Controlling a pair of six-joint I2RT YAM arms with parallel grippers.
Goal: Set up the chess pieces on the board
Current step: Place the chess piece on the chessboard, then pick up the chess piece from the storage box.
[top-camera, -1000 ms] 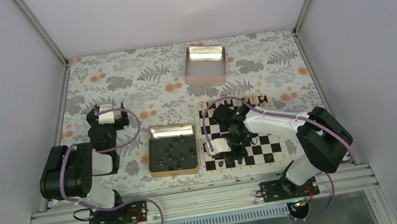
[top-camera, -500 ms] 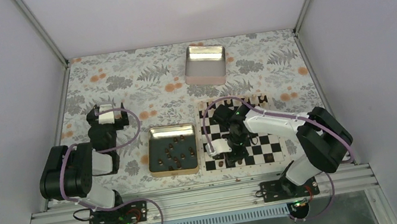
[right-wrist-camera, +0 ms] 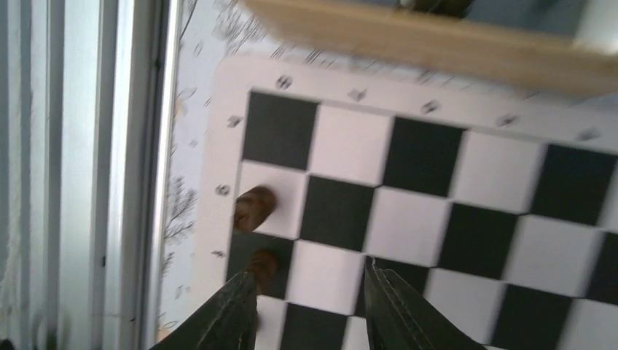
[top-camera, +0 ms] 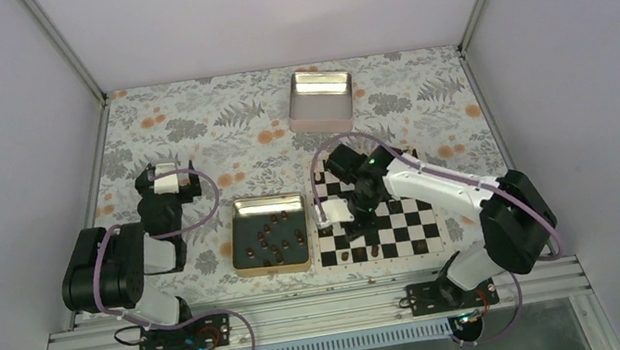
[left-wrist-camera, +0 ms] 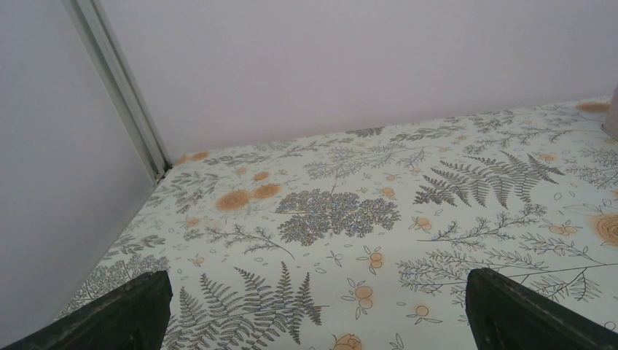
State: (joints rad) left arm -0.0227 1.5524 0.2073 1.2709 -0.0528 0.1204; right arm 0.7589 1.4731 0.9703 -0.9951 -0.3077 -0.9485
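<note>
1. My right pincer (right-wrist-camera: 307, 277) hangs over the near left corner of the flat, square, black-and-white checked board with a thin pale wooden rim (top-camera: 408, 227).
2. Its two fingers are partly open and hold nothing. I can see bare squares between them.
3. A few tiny dark brown wooden chess pieces (right-wrist-camera: 255, 208) stand on the edge squares of the board, among them one on a white square and one on the black square next to it.
4. As for the one on black, I cannot tell how near it is to the fingertips, or if they touch.
5. More of these dark pieces lie in the shallow gold-rimmed metal tray (top-camera: 265, 200), just left of the board.
6. My left pincer (left-wrist-camera: 318, 292) is wide open and empty, low over the flowery worktop (left-wrist-camera: 335, 211), well apart from the board.
7. A square silver tin (top-camera: 320, 98) sits on the far side, past the board.
</note>
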